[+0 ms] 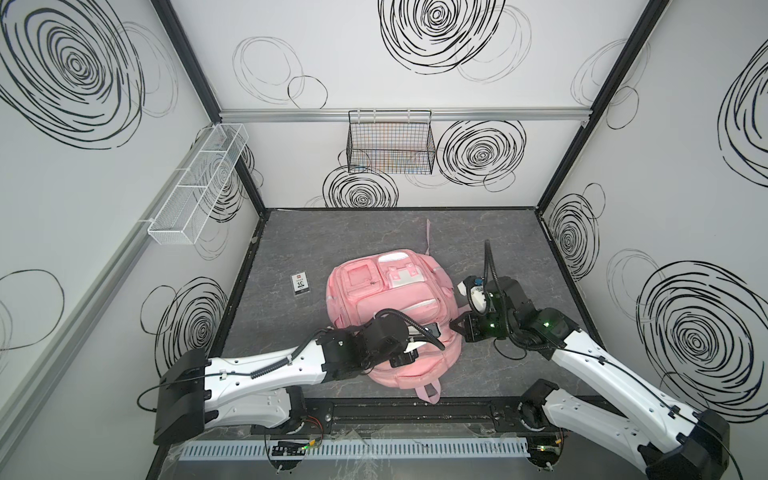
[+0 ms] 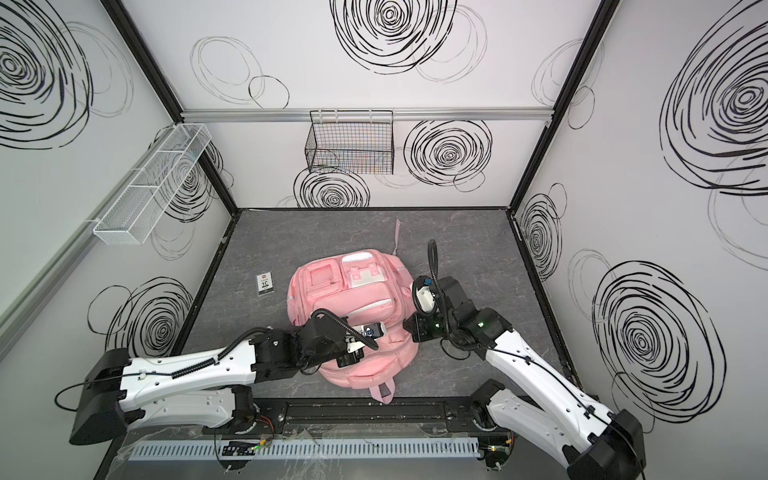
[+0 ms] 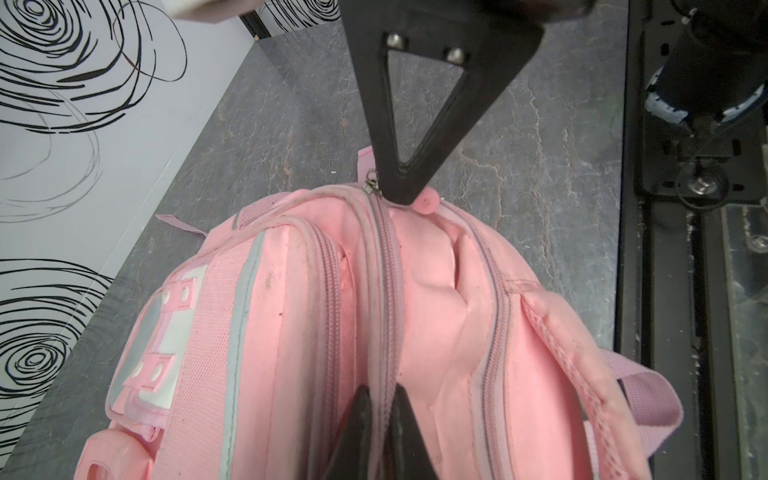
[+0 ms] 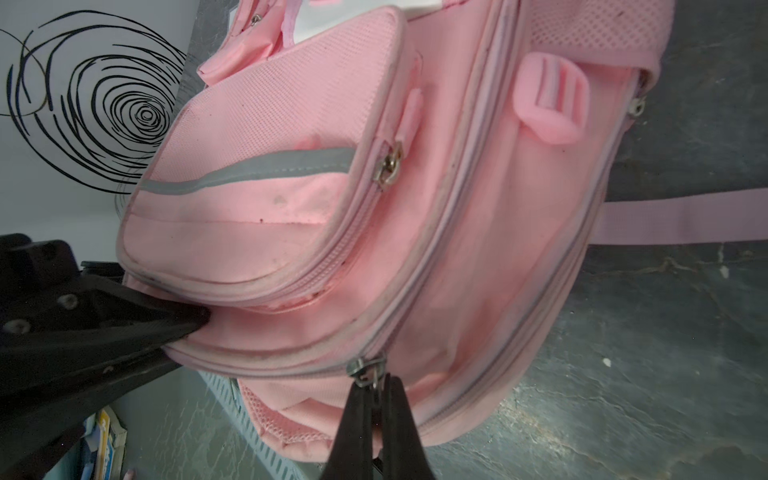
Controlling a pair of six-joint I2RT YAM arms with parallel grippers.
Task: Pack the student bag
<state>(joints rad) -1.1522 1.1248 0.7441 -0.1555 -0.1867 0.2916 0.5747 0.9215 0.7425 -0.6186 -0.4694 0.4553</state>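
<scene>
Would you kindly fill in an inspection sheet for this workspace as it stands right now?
Surface: dark grey marbled tabletop.
Job's things: pink student bag lying pockets-up, mid-table.
Clutter: small card left of the bag.
Grippers: left pincer shut on the bag's zip seam; right pincer shut on a zipper pull.
Cables: black left-arm hose loops above the bag; black right-arm hose rises from its wrist.
Surroundings: black wire basket on back wall, white mesh basket on left wall.
</scene>
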